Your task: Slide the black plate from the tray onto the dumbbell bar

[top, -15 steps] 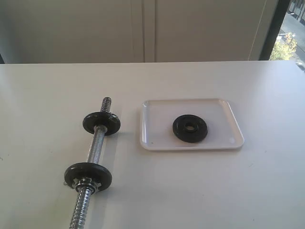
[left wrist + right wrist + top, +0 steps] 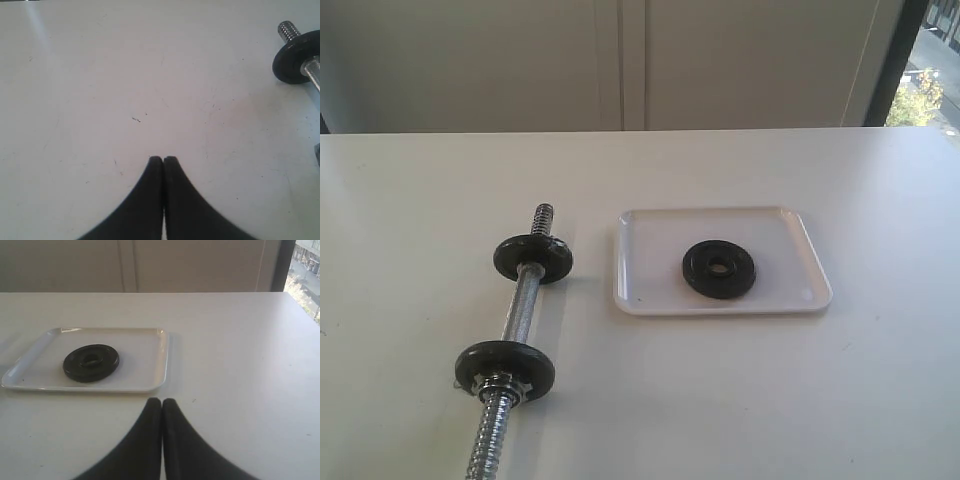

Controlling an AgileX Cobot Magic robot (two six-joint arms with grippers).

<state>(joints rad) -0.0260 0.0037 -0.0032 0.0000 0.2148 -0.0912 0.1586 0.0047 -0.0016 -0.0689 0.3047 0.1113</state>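
The black plate (image 2: pixel 719 269) lies flat in the middle of the white tray (image 2: pixel 790 296) on the table; the right wrist view shows the same plate (image 2: pixel 91 362) and tray (image 2: pixel 145 380). The dumbbell bar (image 2: pixel 523 310) lies left of the tray, chrome and threaded, with two black discs on it. One of those discs and a bar end (image 2: pixel 300 57) show in the left wrist view. My left gripper (image 2: pixel 163 160) is shut over bare table, well away from the bar. My right gripper (image 2: pixel 161 402) is shut, empty, high above the table and well short of the tray. Neither gripper appears in the exterior view.
A white tabletop (image 2: pixel 840 400) spreads around the bar and tray. A pale wall (image 2: pixel 620 60) rises behind the table's far edge, and a dark window frame (image 2: pixel 895 60) stands at the back right.
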